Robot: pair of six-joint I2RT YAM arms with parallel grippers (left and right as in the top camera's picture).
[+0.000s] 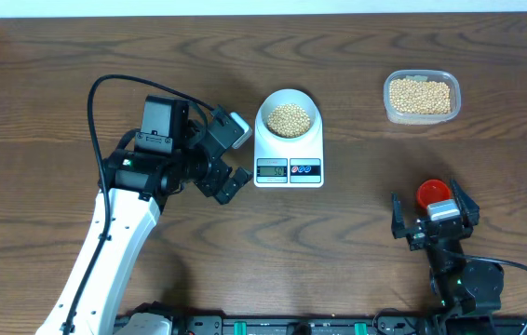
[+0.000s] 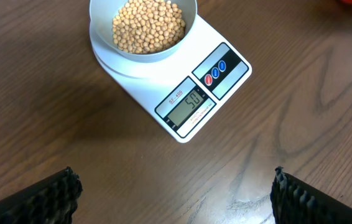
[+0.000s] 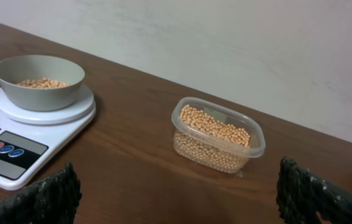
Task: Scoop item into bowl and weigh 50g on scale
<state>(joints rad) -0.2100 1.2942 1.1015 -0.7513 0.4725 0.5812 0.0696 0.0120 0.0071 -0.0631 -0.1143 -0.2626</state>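
Observation:
The pale bowl (image 1: pixel 288 116) stands on the white scale (image 1: pixel 289 149) and holds tan beans (image 1: pixel 289 119). In the left wrist view the bowl (image 2: pixel 143 28) and the scale (image 2: pixel 188 93) show, and the display (image 2: pixel 191 101) reads 50. The right wrist view shows the bowl (image 3: pixel 38 81) on the scale (image 3: pixel 27 140). My left gripper (image 1: pixel 229 160) is open and empty, just left of the scale; its fingertips (image 2: pixel 173 193) stand wide apart over bare wood. My right gripper (image 1: pixel 434 223) is open and empty at the front right; its fingers (image 3: pixel 176 193) are spread.
A clear plastic tub (image 1: pixel 421 97) of beans stands at the back right, also in the right wrist view (image 3: pixel 217 134). A red scoop (image 1: pixel 434 193) lies on the table just beyond my right gripper. A black cable (image 1: pixel 119 84) loops over the left arm.

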